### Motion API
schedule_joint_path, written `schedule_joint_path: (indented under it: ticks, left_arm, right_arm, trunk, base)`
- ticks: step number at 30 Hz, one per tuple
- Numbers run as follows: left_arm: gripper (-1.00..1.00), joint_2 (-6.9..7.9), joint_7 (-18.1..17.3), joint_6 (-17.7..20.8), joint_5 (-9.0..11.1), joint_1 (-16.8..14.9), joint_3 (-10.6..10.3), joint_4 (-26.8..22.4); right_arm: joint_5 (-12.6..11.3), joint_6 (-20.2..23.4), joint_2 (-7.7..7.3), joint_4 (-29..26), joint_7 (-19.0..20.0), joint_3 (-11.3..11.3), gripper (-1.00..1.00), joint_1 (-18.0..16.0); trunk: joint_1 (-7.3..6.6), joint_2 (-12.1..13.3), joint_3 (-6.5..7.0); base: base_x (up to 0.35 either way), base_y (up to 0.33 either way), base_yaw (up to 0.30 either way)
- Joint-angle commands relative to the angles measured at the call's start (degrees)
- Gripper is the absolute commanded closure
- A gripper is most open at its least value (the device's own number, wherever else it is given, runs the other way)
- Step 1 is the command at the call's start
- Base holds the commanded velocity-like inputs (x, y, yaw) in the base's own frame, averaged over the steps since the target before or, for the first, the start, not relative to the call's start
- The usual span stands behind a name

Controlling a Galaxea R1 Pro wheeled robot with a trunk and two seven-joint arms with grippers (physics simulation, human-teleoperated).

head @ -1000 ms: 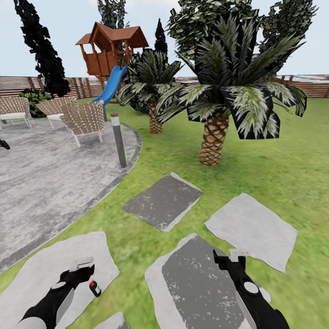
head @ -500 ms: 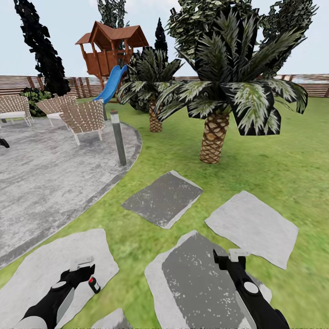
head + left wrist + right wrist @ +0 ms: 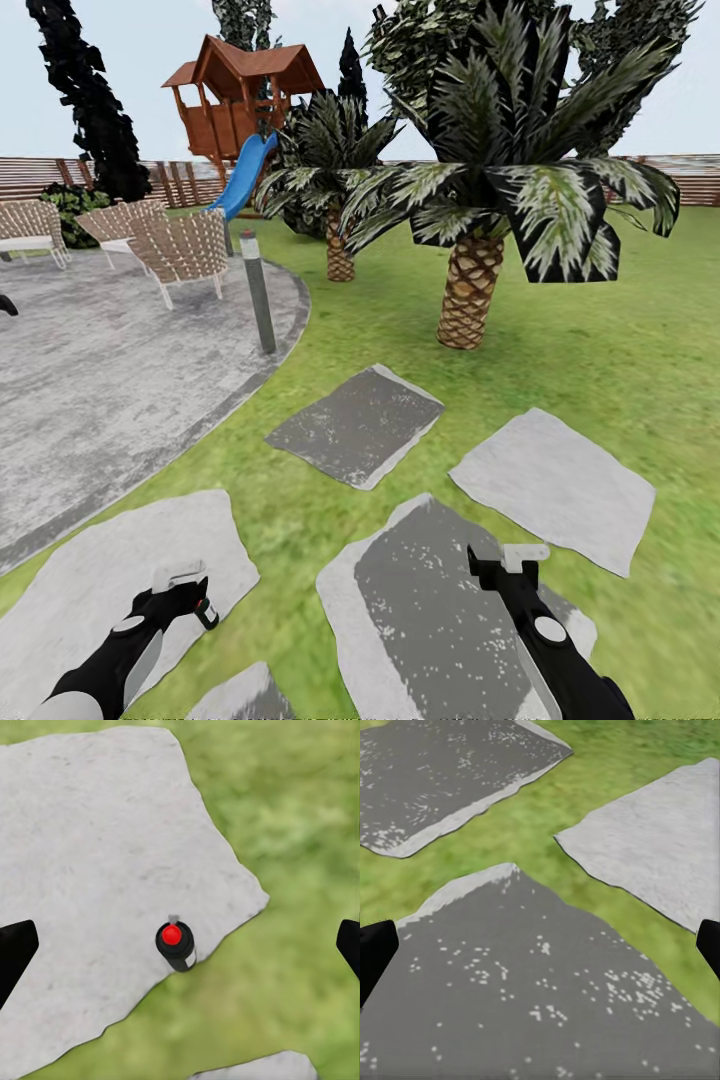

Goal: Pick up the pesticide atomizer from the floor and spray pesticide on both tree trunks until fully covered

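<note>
The pesticide atomizer (image 3: pixel 175 945), a small dark bottle with a red top, stands upright on a pale stone slab (image 3: pixel 90 870) close to the slab's edge by the grass. In the head view the atomizer (image 3: pixel 205 612) sits just right of my left gripper (image 3: pixel 185 585), partly behind its fingertips. The left gripper (image 3: pixel 180 949) is open above the bottle, with one black finger (image 3: pixel 15 952) far out to each side. My right gripper (image 3: pixel 505 560) hangs open over a dark speckled slab (image 3: pixel 532 975), holding nothing. The trees' trunks and the pesticide are in view.
Two scaly-trunked palms (image 3: pixel 468 290) (image 3: pixel 340 255) stand ahead on the lawn. A grey paved circle (image 3: pixel 100 370) with a bollard (image 3: pixel 259 295) and wicker chairs (image 3: pixel 185 250) lies to the left. Close by are flat stepping stones (image 3: pixel 355 425), and further back a wooden playhouse with a blue slide (image 3: pixel 240 100) and a slat fence (image 3: pixel 40 175).
The whole view has shifted a little, so the camera moved. In the head view the atomizer has drawn closer to the left gripper's fingertips. Both arms keep their pose.
</note>
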Motion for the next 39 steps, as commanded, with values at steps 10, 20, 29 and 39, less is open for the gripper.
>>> schedule_joint_path:
  ticks: [10, 20, 29, 39]
  left_arm:
    - [-1.00, 0.00, 0.0, -1.2, 0.2, 0.0, 0.1, 0.2]
    - [-1.00, -0.01, 0.0, -7.4, 0.1, 0.2, 0.3, 0.3]
    - [-1.00, 0.00, 0.0, -7.6, 0.1, 0.3, 0.3, 0.4]
    - [-1.00, 0.06, 0.0, -7.6, 0.1, 0.3, 0.3, 0.3]
  right_arm:
    - [0.0, -0.2, 0.04, 0.0, -0.2, 0.0, -1.00, 0.0]
    - [0.0, -0.2, -0.04, 0.0, -0.2, 0.0, -1.00, 0.0]
    - [0.0, -0.2, -0.04, 0.0, -0.1, 0.0, -1.00, 0.0]
    - [0.0, -0.2, -0.04, 0.0, -0.2, 0.1, -1.00, -0.1]
  trunk:
    - [2.19, -4.0, -2.76]
    - [4.39, -8.1, -5.47]
    - [5.78, -10.5, -8.02]
    - [6.04, -10.6, -10.86]
  base:
    - [0.000, 0.000, 0.000]
    - [0.000, 0.000, 0.000]
    - [0.000, 0.000, -0.024]
    - [0.000, 0.000, -0.127]
